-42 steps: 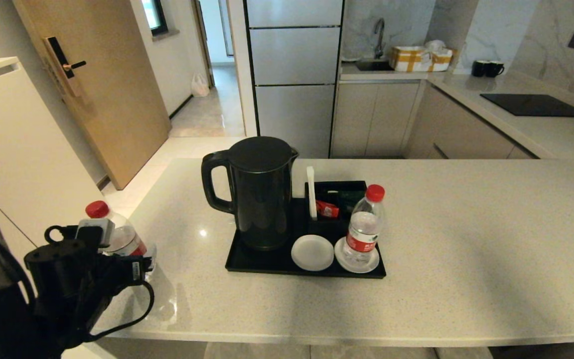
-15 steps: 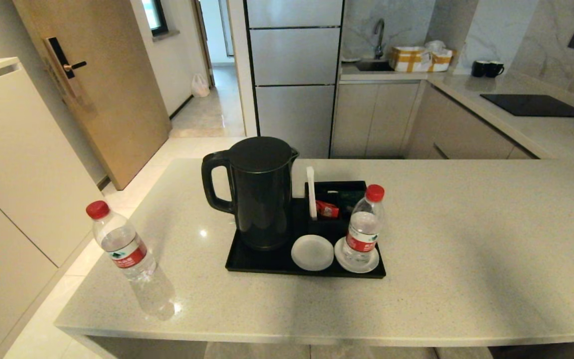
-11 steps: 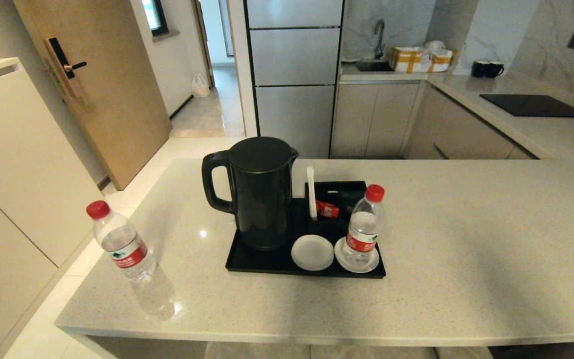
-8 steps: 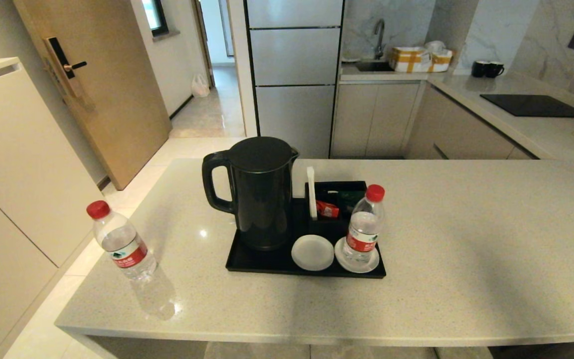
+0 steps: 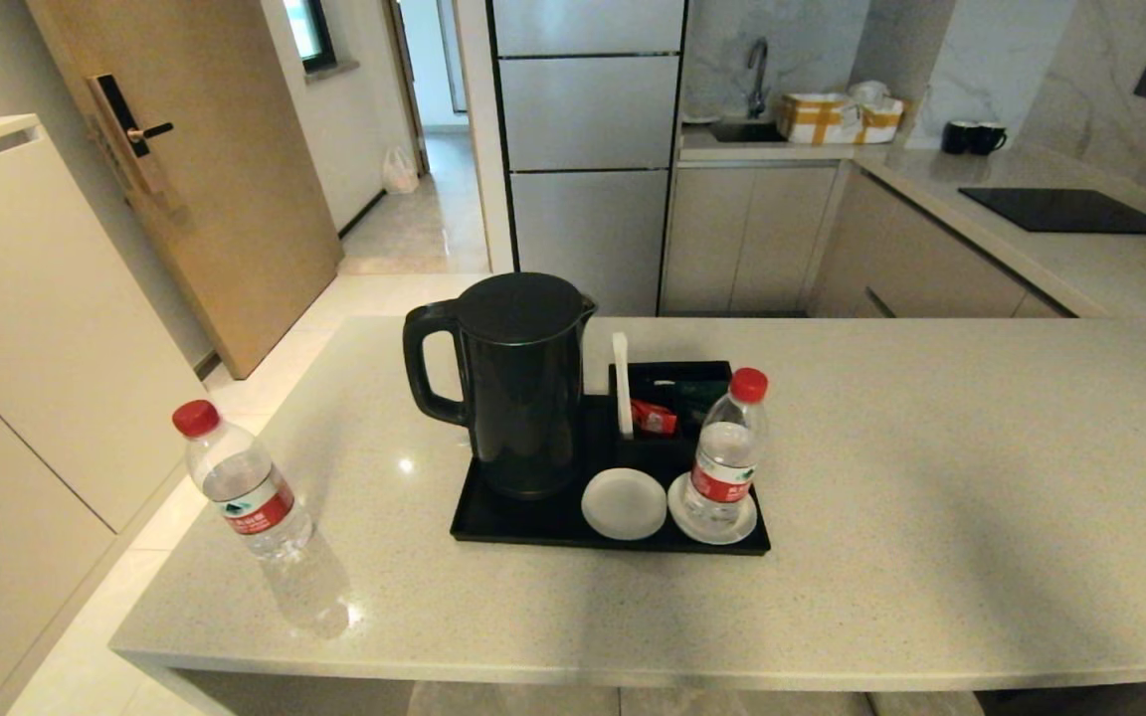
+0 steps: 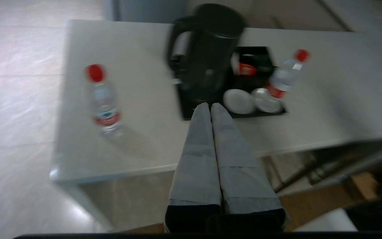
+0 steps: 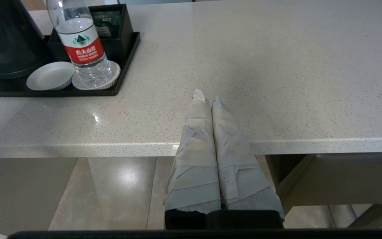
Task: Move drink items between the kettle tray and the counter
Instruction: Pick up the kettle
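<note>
A tall black kettle (image 5: 518,383) stands on the left part of the black kettle tray (image 5: 493,525). One water bottle (image 5: 727,452) with a red cap stands on the right white coaster (image 5: 747,525) in the tray; the left coaster (image 5: 623,504) is bare. A second water bottle (image 5: 245,487) stands on the beige counter (image 5: 931,497) near its left front corner. Neither arm shows in the head view. My left gripper (image 6: 210,106) is shut and empty, pulled back off the counter's front edge. My right gripper (image 7: 207,96) is shut and empty, just over the front edge, right of the tray (image 7: 124,71).
A black sachet box (image 5: 677,398) sits at the tray's back. Behind, a second worktop holds a black cooktop (image 5: 1065,209) and two black mugs (image 5: 971,136). Cabinets (image 5: 26,328) stand left of the counter.
The left arm, which stood by the bottle at the counter's left corner 2.8 s ago, has drawn back out of the head view, leaving that bottle standing. Nothing on the counter moved in the last second.
</note>
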{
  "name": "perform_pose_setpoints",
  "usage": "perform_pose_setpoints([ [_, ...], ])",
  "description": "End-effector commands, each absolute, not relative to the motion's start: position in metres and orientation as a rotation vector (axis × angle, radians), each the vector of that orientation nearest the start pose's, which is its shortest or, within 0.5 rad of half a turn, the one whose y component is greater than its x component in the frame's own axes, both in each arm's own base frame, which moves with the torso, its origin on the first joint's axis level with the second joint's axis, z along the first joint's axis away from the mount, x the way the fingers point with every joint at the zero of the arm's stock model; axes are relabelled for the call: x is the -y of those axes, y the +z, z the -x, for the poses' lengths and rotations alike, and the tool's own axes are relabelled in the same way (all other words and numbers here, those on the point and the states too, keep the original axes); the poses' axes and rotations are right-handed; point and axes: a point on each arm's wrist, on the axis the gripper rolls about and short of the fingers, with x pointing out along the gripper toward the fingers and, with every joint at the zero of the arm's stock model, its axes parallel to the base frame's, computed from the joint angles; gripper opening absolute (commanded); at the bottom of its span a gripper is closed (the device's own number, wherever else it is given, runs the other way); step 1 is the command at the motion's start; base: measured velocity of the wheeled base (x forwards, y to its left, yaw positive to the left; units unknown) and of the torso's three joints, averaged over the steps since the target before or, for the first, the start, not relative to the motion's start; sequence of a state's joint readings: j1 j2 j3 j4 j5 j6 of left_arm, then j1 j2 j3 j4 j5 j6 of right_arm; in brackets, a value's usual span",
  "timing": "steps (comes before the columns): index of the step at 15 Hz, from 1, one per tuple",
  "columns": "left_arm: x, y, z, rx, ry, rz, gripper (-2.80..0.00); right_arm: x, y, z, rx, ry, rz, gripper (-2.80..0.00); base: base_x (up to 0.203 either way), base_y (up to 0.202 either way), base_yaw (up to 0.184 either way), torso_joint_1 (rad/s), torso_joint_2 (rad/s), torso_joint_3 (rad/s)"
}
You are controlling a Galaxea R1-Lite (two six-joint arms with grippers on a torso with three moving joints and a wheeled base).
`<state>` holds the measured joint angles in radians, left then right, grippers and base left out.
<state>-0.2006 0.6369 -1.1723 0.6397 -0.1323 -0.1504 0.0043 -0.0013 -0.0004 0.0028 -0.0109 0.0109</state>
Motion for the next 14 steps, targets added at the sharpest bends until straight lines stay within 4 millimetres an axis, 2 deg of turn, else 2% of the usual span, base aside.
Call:
perform_pose_setpoints([
  [1,0.004,0.306,-0.004,-0.175,-0.325,0.141,-2.8,0.0,0.075,0.023,-0.002,-0.006,-0.011,-2.8,0.0,0.0,0.0,0.0,0.0,0.0],
  [4,0.014,0.274,-0.059,-0.23,-0.266,0.127,-2.8,0.0,0.075,0.023,0.0,-0.006,-0.011,-2.8,0.0,0.0,0.0,0.0,0.0,0.0],
  [7,0.02,0.249,-0.092,-0.261,-0.242,0.117,-2.8,0.0,0.075,0.023,-0.002,-0.006,-0.011,-2.8,0.0,0.0,0.0,0.0,0.0,0.0],
  [8,0.022,0.241,-0.102,-0.268,-0.23,0.112,0.0,0.0,0.075,0.023,-0.002,-0.006,-0.011,-2.8,0.0,0.0,0.0,0.0,0.0,0.0],
  [12,0.033,0.211,-0.143,-0.231,-0.165,0.044,0.0,0.0,0.075,0.023,-0.002,-0.006,-0.011,-2.8,0.0,0.0,0.0,0.0,0.0,0.0],
  [14,0.045,0.196,-0.16,-0.23,-0.133,0.016,0.0,0.0,0.075,0.023,-0.001,-0.006,-0.011,-2.8,0.0,0.0,0.0,0.0,0.0,0.0],
])
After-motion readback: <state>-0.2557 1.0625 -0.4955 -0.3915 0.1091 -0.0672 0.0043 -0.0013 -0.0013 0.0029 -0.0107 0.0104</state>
